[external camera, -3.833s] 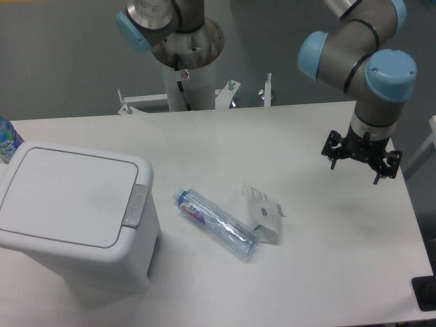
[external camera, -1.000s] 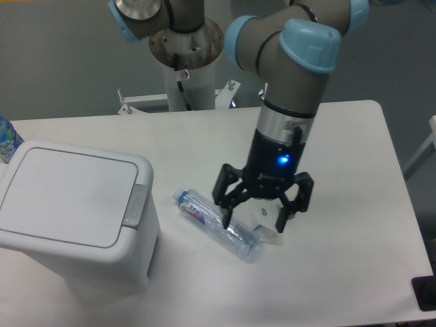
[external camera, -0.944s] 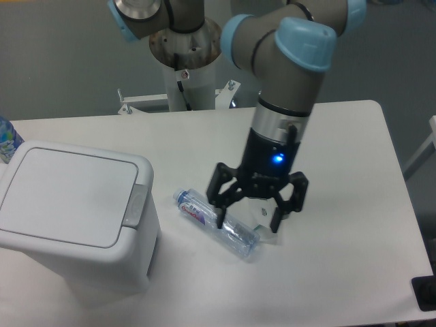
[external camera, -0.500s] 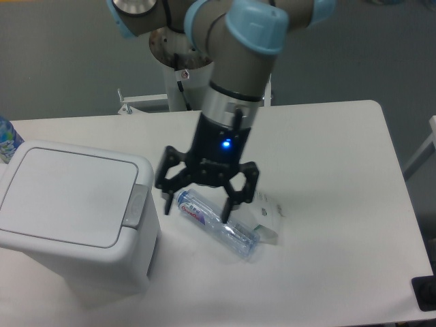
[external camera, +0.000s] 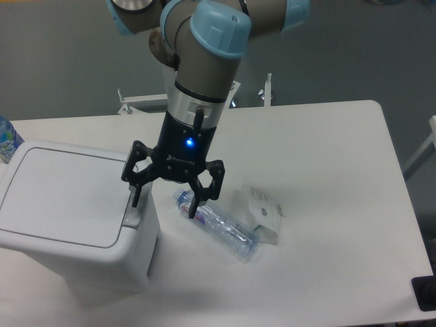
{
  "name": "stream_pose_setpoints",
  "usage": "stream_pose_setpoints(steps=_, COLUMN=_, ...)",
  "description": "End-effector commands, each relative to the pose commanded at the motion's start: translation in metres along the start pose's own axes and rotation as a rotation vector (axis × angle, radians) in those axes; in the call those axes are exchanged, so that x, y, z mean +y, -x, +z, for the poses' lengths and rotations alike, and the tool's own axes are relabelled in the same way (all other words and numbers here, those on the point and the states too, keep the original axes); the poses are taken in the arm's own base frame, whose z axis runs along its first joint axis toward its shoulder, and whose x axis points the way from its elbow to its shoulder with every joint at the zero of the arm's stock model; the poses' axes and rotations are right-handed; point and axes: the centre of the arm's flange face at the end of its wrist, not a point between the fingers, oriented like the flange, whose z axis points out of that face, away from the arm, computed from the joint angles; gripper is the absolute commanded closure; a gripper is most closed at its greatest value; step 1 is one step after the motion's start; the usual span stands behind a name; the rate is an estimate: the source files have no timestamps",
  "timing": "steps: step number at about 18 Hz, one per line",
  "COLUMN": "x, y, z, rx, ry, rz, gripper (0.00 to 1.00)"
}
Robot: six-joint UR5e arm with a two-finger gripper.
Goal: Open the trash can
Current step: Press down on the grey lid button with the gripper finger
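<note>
The trash can (external camera: 61, 225) is a large boxy white bin at the left of the table, its flat lid (external camera: 65, 194) shut. Its grey push-button latch (external camera: 134, 208) sits at the lid's right edge. My gripper (external camera: 167, 203) is open and empty, pointing down, just right of the can's upper right corner. Its left finger (external camera: 135, 197) hangs over the latch; whether it touches is unclear. Its right finger (external camera: 195, 206) hangs over the bottle's cap end.
A clear plastic bottle (external camera: 218, 223) lies on the table right of the can. A crumpled white wrapper (external camera: 263, 214) lies beside it. A blue-labelled bottle (external camera: 5, 139) stands at the far left edge behind the can. The robot base (external camera: 187, 88) stands at the back.
The gripper has swept left across the table from the far right, past the wrapper and bottle, to the can's latch corner. It stayed open. The lid is still shut.
</note>
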Motion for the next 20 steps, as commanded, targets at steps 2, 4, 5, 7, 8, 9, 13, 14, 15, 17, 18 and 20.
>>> stream_pose_setpoints(steps=2, x=-0.001, y=0.003, z=0.004, rx=-0.006, ry=-0.011, rz=0.007, gripper=0.00)
stream_pose_setpoints(steps=4, x=-0.001, y=0.005, z=0.006, rx=-0.015, ry=-0.010, rz=0.006, gripper=0.00)
stream_pose_setpoints(steps=5, x=0.000, y=0.005, z=0.007, rx=-0.023, ry=-0.005, rz=0.005, gripper=0.00)
stream_pose_setpoints(steps=7, x=0.001, y=0.008, z=0.011, rx=-0.031, ry=0.004, rz=0.004, gripper=0.00)
stream_pose_setpoints(steps=8, x=0.001, y=0.008, z=0.011, rx=-0.031, ry=0.004, rz=0.004, gripper=0.00)
stream_pose_setpoints(steps=9, x=0.001, y=0.007, z=0.012, rx=-0.030, ry=0.005, rz=0.004, gripper=0.00)
stream_pose_setpoints(steps=13, x=0.004, y=0.008, z=0.015, rx=-0.028, ry=0.011, rz=0.003, gripper=0.00)
stream_pose_setpoints(steps=14, x=0.004, y=0.008, z=0.015, rx=-0.028, ry=0.012, rz=0.002, gripper=0.00)
stream_pose_setpoints(steps=15, x=0.005, y=0.008, z=0.016, rx=-0.027, ry=0.015, rz=0.001, gripper=0.00)
stream_pose_setpoints(steps=17, x=0.005, y=0.008, z=0.016, rx=-0.027, ry=0.015, rz=-0.002, gripper=0.00)
stream_pose_setpoints(steps=18, x=0.005, y=0.008, z=0.016, rx=-0.027, ry=0.015, rz=-0.002, gripper=0.00)
stream_pose_setpoints(steps=20, x=0.005, y=0.008, z=0.016, rx=-0.026, ry=0.014, rz=-0.004, gripper=0.00)
